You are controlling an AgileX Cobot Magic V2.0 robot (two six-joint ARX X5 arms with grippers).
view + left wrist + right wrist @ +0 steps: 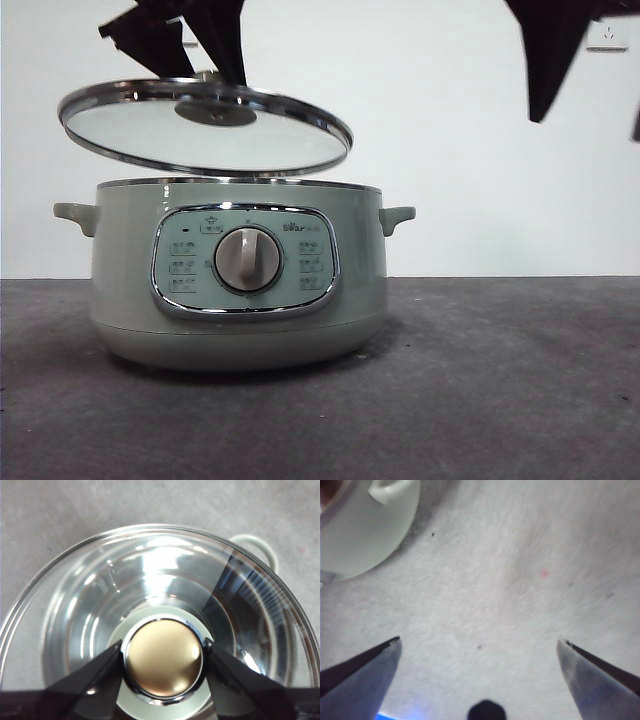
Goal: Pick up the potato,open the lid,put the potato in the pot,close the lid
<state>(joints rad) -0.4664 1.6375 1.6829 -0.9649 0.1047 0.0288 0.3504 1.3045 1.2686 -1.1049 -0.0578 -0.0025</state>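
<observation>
One glass lid [205, 125] tilted above sage-green pot [240, 300], left gripper [162, 662] clamping its knob [163, 658], right gripper [479, 647] spread wide.

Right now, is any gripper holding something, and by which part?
The left gripper holds the lid by its knob, above the pot. The right gripper is open, holding nothing.

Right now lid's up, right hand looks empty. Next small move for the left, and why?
Probably lower the lid back onto the pot. The left hand is clamped on its knob, holding it tilted just above the rim, and the right hand hangs open over bare table with no potato in any view. I can't see inside the pot, so check first.
</observation>
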